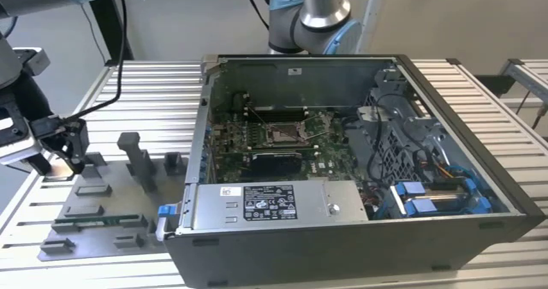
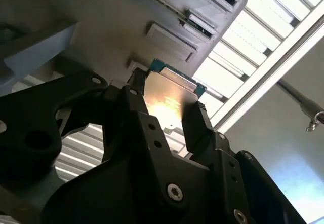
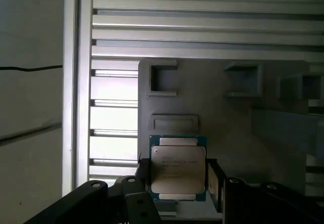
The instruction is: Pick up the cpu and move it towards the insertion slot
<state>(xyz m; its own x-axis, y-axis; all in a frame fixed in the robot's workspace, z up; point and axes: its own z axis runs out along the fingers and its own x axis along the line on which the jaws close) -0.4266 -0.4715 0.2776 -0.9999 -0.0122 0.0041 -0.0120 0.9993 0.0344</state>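
One pincer [image 3: 178, 178] tight on the cpu [image 3: 177, 162] over a grey tray [image 1: 120, 202] (case wall [image 1: 199, 141] before the insertion slot [image 1: 284, 132])

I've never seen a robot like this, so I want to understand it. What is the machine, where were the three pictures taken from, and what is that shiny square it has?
This is a robot arm working at a slatted metal table. The exterior view comes from a camera standing off the arm. The two wrist views come from cameras riding on the arm near its claw, so they look past its black fingers. The claw is shut on the cpu, a flat shiny square chip, at a grey tray of holders. A thin green memory stick lies on that tray. On the exterior view's right stands an open computer case. Inside it sits the insertion slot, a square silvery socket, well apart from the chip.
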